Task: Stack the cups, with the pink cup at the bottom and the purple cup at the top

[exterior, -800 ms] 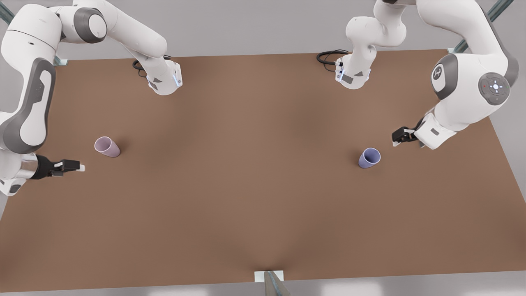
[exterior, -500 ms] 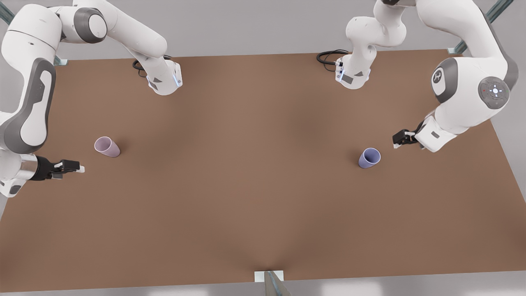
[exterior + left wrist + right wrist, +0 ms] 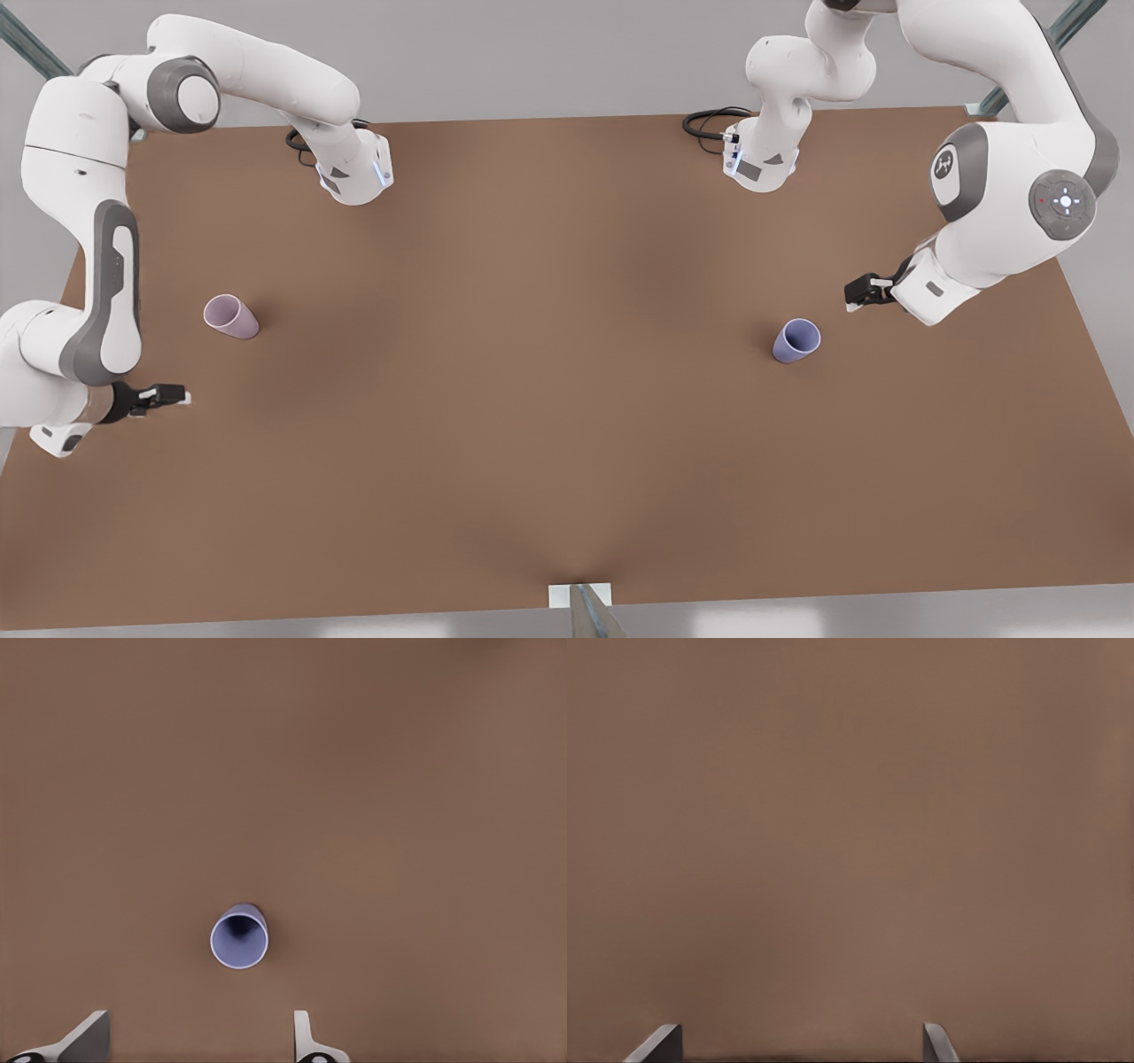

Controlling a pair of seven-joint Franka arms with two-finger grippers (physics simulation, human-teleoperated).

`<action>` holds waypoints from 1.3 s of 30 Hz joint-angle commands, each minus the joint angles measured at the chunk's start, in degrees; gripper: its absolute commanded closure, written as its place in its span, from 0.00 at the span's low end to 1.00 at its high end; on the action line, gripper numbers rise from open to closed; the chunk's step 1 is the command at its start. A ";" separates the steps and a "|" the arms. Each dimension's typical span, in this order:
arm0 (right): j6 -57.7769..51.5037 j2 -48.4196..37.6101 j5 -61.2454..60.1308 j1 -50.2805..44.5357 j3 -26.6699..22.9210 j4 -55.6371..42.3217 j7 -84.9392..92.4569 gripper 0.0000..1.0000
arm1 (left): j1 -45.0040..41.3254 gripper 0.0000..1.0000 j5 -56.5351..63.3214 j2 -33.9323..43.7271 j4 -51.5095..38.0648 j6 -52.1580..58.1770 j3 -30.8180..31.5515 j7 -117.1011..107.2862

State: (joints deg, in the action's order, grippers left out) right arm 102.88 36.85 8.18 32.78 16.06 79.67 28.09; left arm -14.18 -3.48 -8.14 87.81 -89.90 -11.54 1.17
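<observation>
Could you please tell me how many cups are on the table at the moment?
2. The pink cup stands towards the front view's left, the purple cup towards its right, both upright on the table. Nothing appears to hide another.

Even, soft overhead light on brown table [image 3: 567,399], faint shadows by cups, no glare.

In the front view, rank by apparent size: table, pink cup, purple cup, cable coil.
1. Table, largest by far.
2. Cable coil, a wider loop than either cup.
3. Pink cup and purple cup: they look alike, so no ranking.
</observation>
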 commanded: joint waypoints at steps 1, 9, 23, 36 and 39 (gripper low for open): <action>2.68 0.41 1.05 0.88 -0.15 0.83 6.98 0.00 | 0.03 0.00 0.05 -0.03 -0.01 0.43 -0.06 0.23; 8.66 4.28 1.04 3.34 -0.06 1.63 11.20 0.00 | 0.03 0.00 -0.04 -0.38 -0.10 0.34 0.03 0.32; 7.94 -15.84 1.05 1.50 2.66 21.74 6.37 0.00 | 0.03 0.00 0.05 0.06 -0.28 0.34 -0.06 0.14; 28.52 -25.87 0.52 12.66 2.49 47.33 10.32 0.00 | 0.03 0.00 0.05 -0.21 -0.19 0.34 -0.06 0.41; 30.62 -23.94 0.52 13.27 2.49 47.68 11.03 0.00 | 0.11 0.00 0.49 -0.12 -0.28 0.34 -0.06 0.41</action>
State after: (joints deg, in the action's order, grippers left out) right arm 129.09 12.52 8.75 46.06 18.54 127.49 36.37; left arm -14.07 -3.32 -8.33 87.57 -89.58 -11.57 1.46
